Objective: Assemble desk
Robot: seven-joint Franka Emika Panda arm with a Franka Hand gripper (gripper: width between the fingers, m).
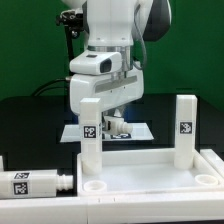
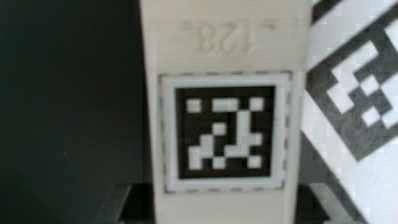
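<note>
Being clamped between the fingers of the gripper (image 2: 217,207), as far as the wrist view is showing, is a white desk leg (image 1: 90,140) on its side, whose sides are being flanked closely by the two dark fingertips (image 2: 139,206). It is being held behind the tabletop panel; another leg is being stood at the panel's far corner on the exterior view's left. Whether its peg is being seated fully there is not being shown. A second leg (image 1: 185,128) is being carried upright at the far corner on the exterior view's right, so roughly half of the leg work is being judged as done. A third leg (image 1: 40,183) is being left lying on the black table (image 1: 20,125) just beside the panel, round sockets (image 1: 90,186) at the near corners are being left unfilled, and a fourth leg is the one being held. Black-and-white square tags are being displayed on each leg, and larger ones on the marker board (image 1: 140,131) behind. Above the tag (image 2: 217,135) on the held leg, faint raised figures are being read, upside down, as what may be 128. No brand name is being made out.
</note>
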